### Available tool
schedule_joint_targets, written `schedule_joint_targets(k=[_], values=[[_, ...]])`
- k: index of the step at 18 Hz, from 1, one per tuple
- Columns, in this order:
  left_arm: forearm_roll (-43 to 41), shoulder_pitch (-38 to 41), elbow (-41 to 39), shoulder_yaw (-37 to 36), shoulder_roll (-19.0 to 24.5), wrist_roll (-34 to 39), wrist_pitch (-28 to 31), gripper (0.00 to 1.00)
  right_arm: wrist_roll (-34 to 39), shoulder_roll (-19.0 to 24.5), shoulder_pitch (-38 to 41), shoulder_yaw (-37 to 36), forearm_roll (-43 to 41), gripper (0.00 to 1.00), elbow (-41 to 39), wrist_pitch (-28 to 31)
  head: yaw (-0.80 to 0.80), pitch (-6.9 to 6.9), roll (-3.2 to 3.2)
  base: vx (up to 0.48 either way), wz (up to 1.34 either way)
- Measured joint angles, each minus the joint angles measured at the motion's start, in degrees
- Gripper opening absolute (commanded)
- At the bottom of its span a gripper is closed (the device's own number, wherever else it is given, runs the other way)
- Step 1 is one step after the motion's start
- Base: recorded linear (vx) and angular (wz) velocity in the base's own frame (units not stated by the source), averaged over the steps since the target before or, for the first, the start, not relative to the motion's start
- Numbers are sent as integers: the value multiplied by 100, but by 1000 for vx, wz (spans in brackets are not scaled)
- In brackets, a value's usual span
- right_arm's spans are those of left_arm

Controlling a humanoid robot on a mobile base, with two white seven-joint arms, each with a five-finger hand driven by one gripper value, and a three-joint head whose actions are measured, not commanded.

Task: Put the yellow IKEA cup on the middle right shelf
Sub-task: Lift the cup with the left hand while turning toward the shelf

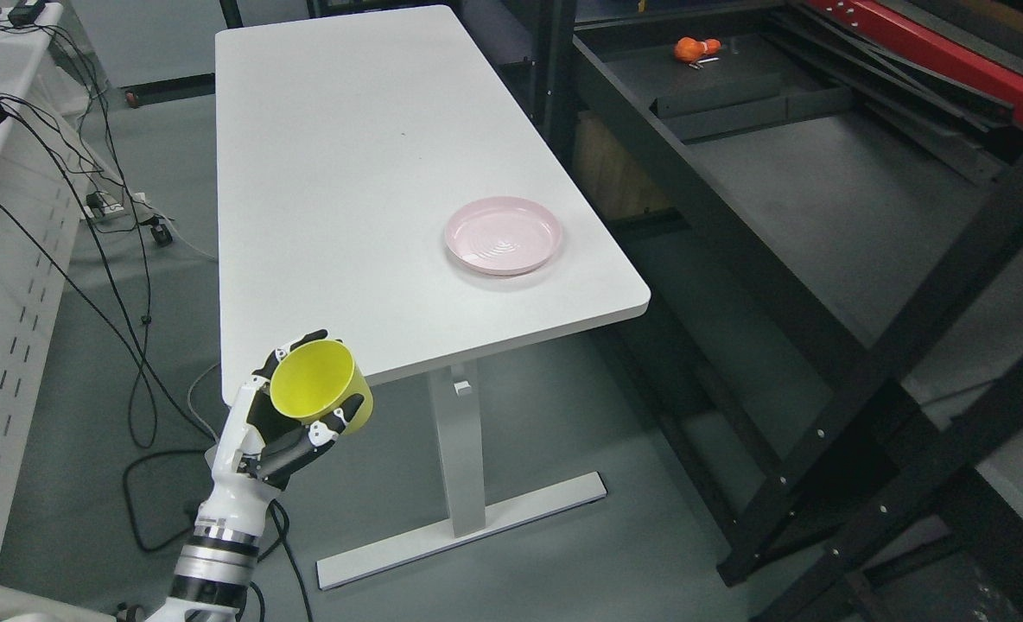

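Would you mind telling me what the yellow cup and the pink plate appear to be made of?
The yellow cup, held in the left hand, looks like matte plastic: uniform colour, thin wall, no glare. The pink plate is probably plastic too, with a slightly glossy, even surface and faint moulded rings.

Cup (320, 389): bright yellow, plain inside and out. Left hand (274, 432): white shell, black joints and palm, silver-and-black banded wrist. Table (347, 155): white top, white leg and foot. Plate (503, 235): pale pink, faint concentric ripple at centre. Shelf rack (822, 199): black frame, dark grey boards. Beam (943, 56) on rack: red. Small object (695, 47) on far shelf: orange. Floor (615, 518): grey-green. Cables (105, 259): black. Cabinet (2, 345) at left: white, rows of dark slots.
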Motion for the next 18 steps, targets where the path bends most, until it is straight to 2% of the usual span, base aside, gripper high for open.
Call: schedule_joint_targets(k=[9,18], values=[[3,7,-158,-56,0,1,-14,0,0,0,0,0,0,99,0,0,0,0,0,-357,-595],[8,-27,-252,-131,-1,-17,7,0,-3,0,4,0,0,100,1,0,0,-2,0,-214,-1366]])
